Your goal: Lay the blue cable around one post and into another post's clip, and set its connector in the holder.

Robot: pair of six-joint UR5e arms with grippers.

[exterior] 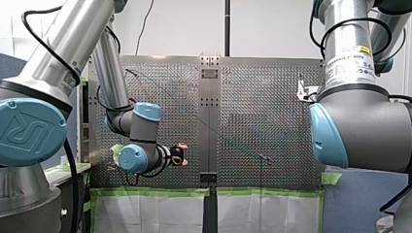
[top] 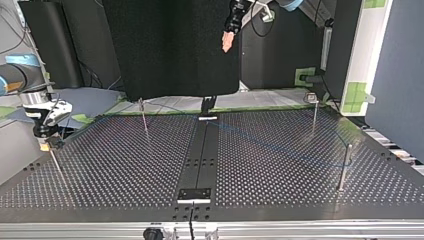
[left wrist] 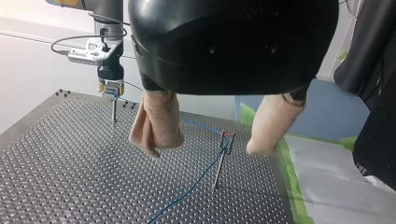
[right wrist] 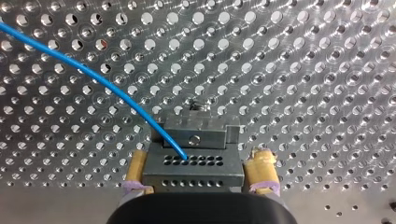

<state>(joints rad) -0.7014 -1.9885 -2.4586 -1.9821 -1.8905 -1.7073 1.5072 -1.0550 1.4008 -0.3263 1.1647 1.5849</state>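
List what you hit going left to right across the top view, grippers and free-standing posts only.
my right gripper → near-left post → far-left post → my left gripper, held high above the table → far-right post → near-right post

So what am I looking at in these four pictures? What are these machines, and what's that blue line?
Two robot arms work over a perforated metal table. One picture looks from behind the arms, one faces them from across the table, and two come from cameras on the wrists. Thin posts stand on the table, and a blue cable runs among them. My right gripper clamps the cable's grey connector between yellow pads. My left gripper hangs open above the table, holding nothing.
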